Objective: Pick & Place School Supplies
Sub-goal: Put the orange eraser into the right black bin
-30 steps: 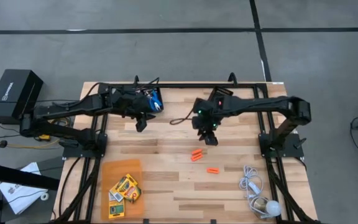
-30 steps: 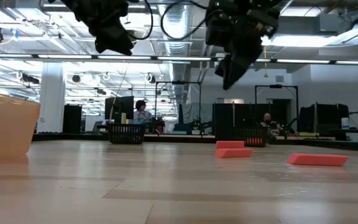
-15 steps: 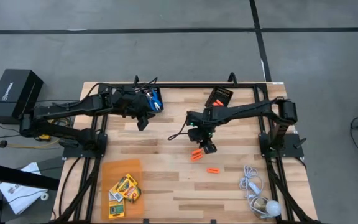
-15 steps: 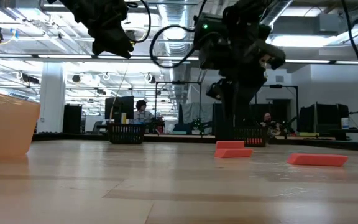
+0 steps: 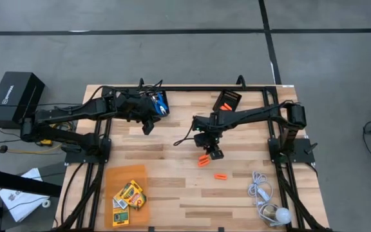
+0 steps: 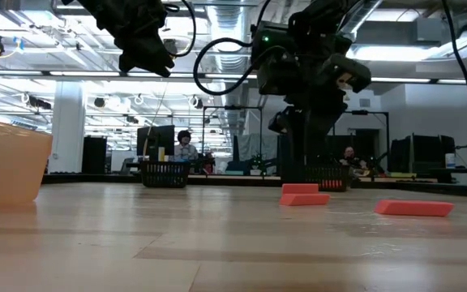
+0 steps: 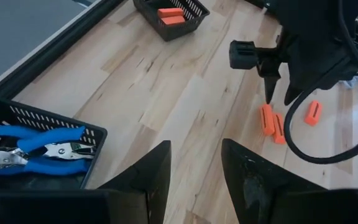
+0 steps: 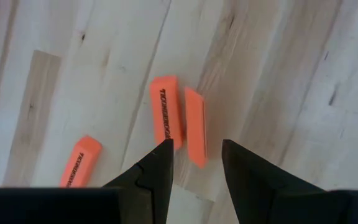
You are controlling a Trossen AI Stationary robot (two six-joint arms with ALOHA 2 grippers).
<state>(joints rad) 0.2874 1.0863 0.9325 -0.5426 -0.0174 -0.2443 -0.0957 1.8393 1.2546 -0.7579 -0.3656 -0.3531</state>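
Two orange pieces (image 8: 166, 118) lie flat side by side on the wooden table, and a third (image 8: 79, 162) lies apart from them. My right gripper (image 8: 194, 149) hangs open just above the pair (image 5: 203, 160), pointing steeply down, a finger over each side of them. In the low view its fingers (image 6: 306, 162) come down behind the pair (image 6: 302, 195). My left gripper (image 5: 148, 125) is open in the air beside a black mesh bin (image 7: 17, 121) that holds the blue-handled tool (image 7: 36, 149). Crayon boxes (image 5: 129, 193) lie in an orange tray (image 5: 118, 174) at the near left.
A second black mesh bin (image 5: 227, 100) with orange pieces (image 7: 169, 12) stands at the far edge. A white cord with a bulb (image 5: 266, 201) lies at the near right. Bare wood spreads between the two grippers and along the near middle.
My right gripper has come down and toward the table's near edge, from mid-air to just over the pair of orange pieces. It made most of that move early and has since nearly stopped. The pieces have not moved.
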